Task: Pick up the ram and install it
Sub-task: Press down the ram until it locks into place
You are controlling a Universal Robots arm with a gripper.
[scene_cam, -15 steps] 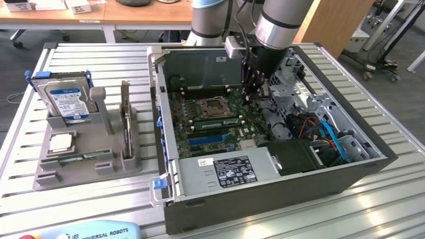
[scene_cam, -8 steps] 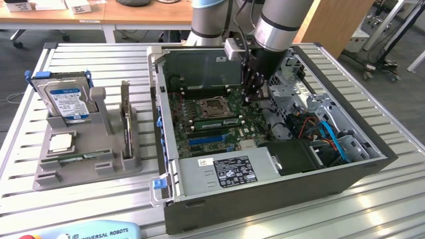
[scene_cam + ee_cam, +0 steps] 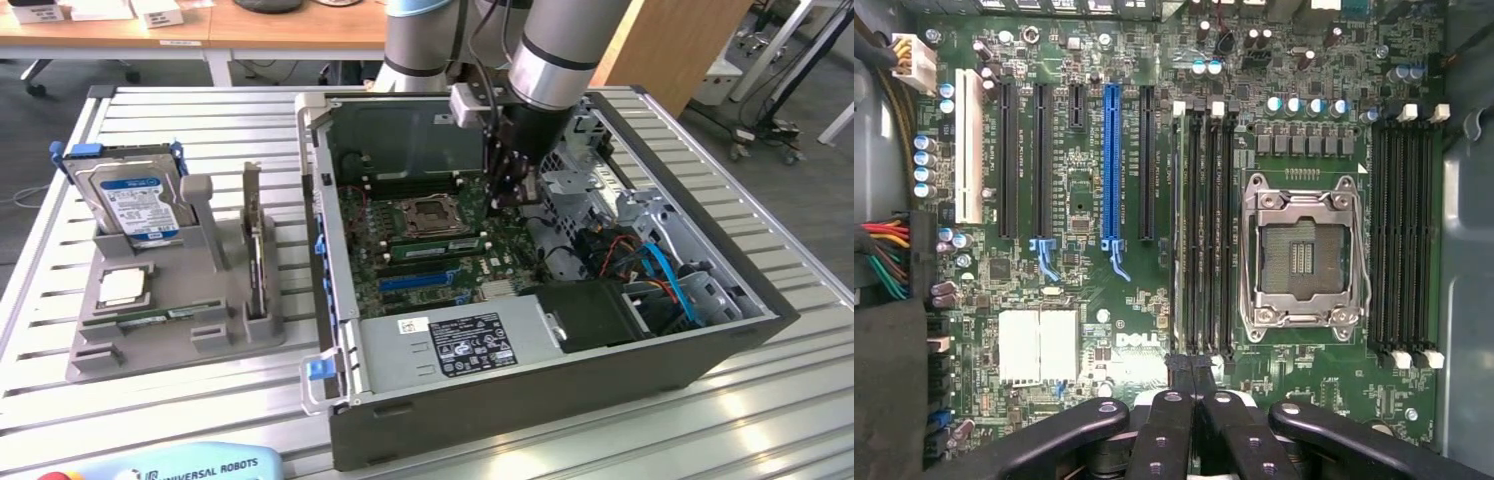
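well, the jaws are shut on nothing, low inside the open computer case (image 3: pixel 747 330) over the board (image 3: pixel 1137 300). in the exterior view the ram (image 3: pixel 430 243) seems seated in a slot beside the empty processor socket (image 3: pixel 1304 255), at eight o'clock from the jaws, its long axis running three to nine. the board reads "dell"; a blue device (image 3: pixel 187 466) at the bench's near edge reads "universal robots".
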